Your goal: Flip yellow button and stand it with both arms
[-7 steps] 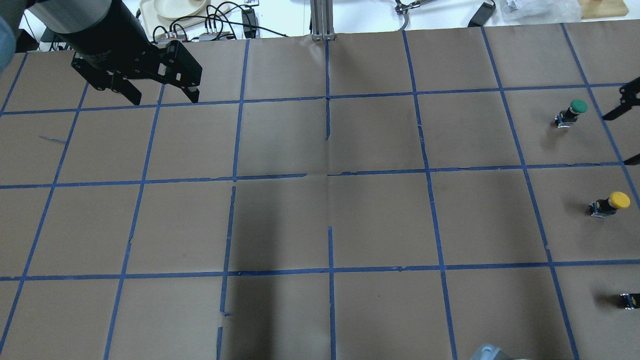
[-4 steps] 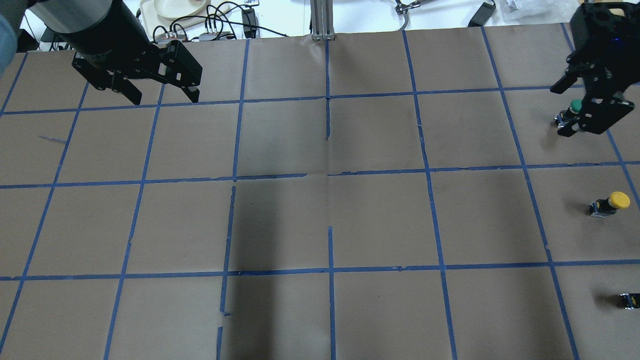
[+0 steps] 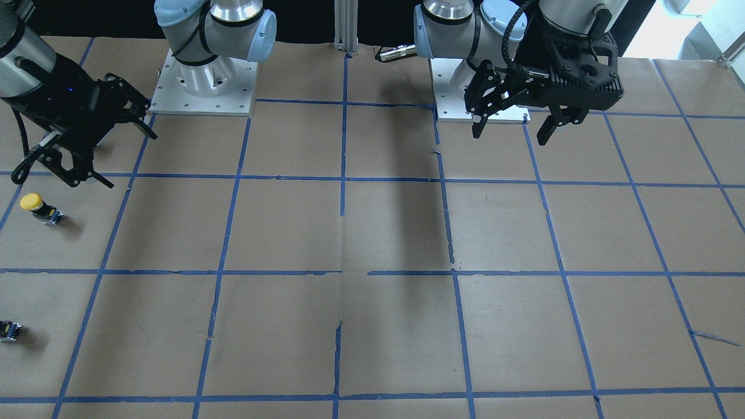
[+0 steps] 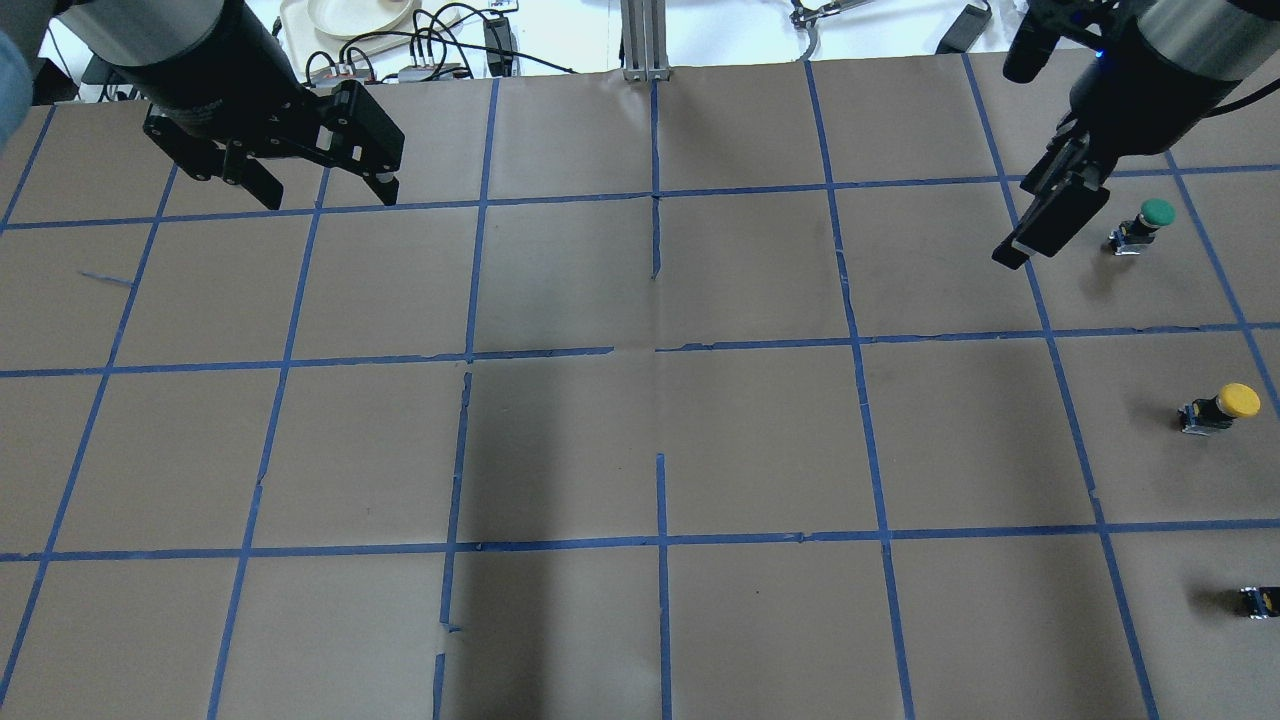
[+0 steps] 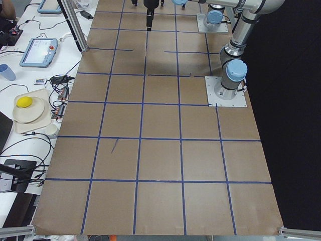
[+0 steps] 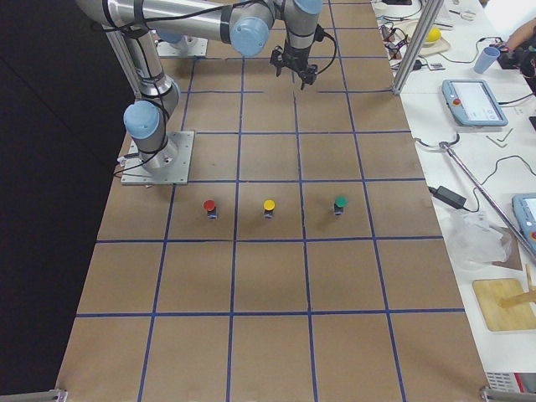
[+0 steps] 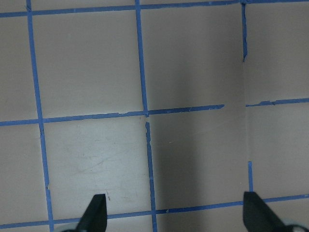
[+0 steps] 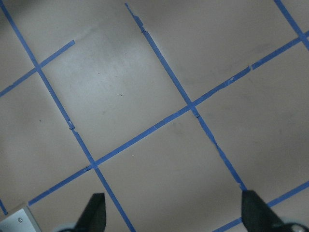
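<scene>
Overhead exterior: yellow button on the desk at the robot's right, well apart from the right hand, which hangs near the green button; both hands gape wide, empty. Right should take yellow's body squarely, leaving the cap for the left hand. Exterior right alone shows the red button in line with yellow.

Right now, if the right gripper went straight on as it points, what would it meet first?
Probably the bare table, near a blue tape crossing; its wrist view shows nothing else ahead.
</scene>
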You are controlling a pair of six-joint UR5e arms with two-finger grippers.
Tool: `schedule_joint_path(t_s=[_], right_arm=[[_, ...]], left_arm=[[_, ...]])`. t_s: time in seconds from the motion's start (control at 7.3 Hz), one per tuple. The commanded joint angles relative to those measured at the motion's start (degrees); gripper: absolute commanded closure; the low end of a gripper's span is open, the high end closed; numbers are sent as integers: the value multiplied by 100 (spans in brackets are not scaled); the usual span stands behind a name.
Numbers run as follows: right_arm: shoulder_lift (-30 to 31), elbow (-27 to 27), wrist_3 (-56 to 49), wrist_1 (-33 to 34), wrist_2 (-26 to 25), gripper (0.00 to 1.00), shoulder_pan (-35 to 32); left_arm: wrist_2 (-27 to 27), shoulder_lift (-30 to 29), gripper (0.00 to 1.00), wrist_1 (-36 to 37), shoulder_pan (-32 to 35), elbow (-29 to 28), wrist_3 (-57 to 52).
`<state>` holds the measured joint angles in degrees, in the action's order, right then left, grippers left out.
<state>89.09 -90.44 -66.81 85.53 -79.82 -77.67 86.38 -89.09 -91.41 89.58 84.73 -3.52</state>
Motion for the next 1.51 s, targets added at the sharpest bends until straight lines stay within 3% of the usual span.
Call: schedule_joint_path(t_s=[0.0, 0.41, 0.82, 0.96, 1.37], right_arm=[[38, 79, 1317, -202, -42, 0, -90], [29, 343, 2677, -563, -33, 0, -440], [-32, 676, 4706, -572, -796, 0, -1099], [-145, 877, 5200, -581, -816, 0, -1188], [-392, 1196, 5811, -555, -807, 0, -1425]], left_arm=[[-16, 14, 0, -9, -54, 9, 0], [-33, -3, 0, -9, -64, 0, 9], [-25, -12, 0, -9, -64, 0, 9], [-25, -12, 0, -9, -64, -9, 9], [-25, -12, 0, 0, -72, -9, 0]])
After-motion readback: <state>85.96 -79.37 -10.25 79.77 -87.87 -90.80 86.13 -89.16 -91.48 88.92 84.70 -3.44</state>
